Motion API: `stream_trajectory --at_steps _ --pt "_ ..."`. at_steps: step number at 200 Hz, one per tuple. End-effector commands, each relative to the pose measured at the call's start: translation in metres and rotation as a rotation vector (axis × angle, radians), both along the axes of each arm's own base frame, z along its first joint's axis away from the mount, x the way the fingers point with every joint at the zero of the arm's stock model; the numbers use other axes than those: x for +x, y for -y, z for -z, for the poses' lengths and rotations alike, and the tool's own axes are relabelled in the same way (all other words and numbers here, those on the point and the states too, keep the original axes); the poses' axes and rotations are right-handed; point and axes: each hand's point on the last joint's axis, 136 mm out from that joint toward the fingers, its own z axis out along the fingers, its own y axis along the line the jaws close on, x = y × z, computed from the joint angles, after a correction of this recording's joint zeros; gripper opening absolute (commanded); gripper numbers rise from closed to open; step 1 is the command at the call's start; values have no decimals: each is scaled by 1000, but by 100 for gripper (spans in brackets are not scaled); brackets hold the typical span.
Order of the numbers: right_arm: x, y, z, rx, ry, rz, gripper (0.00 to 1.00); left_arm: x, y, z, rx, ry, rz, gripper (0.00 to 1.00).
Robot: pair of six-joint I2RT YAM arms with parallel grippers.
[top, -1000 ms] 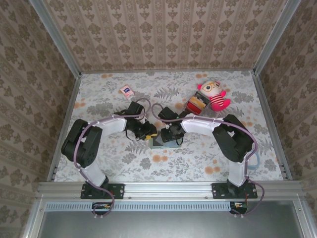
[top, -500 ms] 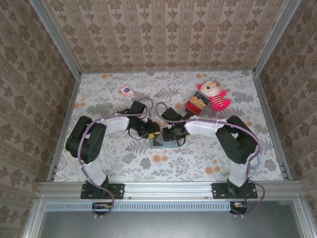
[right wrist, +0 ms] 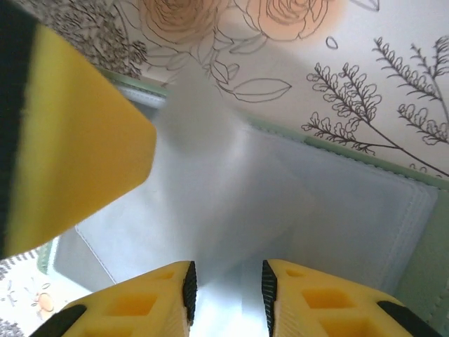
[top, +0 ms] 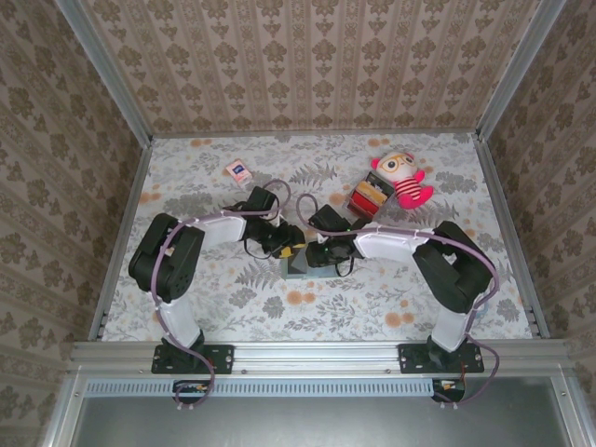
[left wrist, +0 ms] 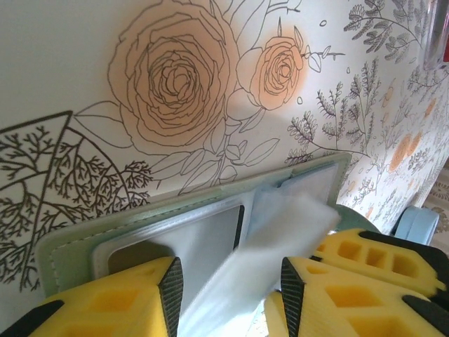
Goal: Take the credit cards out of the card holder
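The grey-green card holder [top: 297, 268] lies open on the flowered tabletop, mid-table, with both grippers meeting over it. My left gripper [top: 289, 250] reaches in from the left and my right gripper [top: 316, 255] from the right. In the left wrist view the holder [left wrist: 74, 247] shows a clear window pocket, and a translucent white leaf [left wrist: 277, 228] slants up between the parted jaws of the left gripper [left wrist: 228, 293]. In the right wrist view the same leaf [right wrist: 224, 182] rises off the holder [right wrist: 425, 281] into the gap of the right gripper [right wrist: 228, 288]. The credit cards are hidden.
A striped plush doll [top: 403, 180] and a stack of red, tan and black blocks [top: 369, 196] sit at the back right. A small pink-and-white packet [top: 238, 170] lies back left. Papered walls and metal rails enclose the table.
The left arm has pushed a little further in and to the right over the holder. The left arm's elbow has swung inward. The holder has stayed in place.
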Motion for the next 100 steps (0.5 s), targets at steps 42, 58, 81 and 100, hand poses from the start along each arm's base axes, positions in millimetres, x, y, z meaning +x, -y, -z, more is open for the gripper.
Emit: stream_trajectory --at_steps 42,58,81,100 --pt "-2 8 -24 47 -25 114 33 -5 4 -1 -43 -21 14 38" --pt "-6 5 -20 78 -74 147 33 -4 8 -6 -69 -13 18 37" --pt "-8 3 -20 124 -96 184 33 -3 12 -14 -116 3 26 38" --pt "-5 5 -26 144 -88 205 33 -4 14 -18 -145 11 38 40"
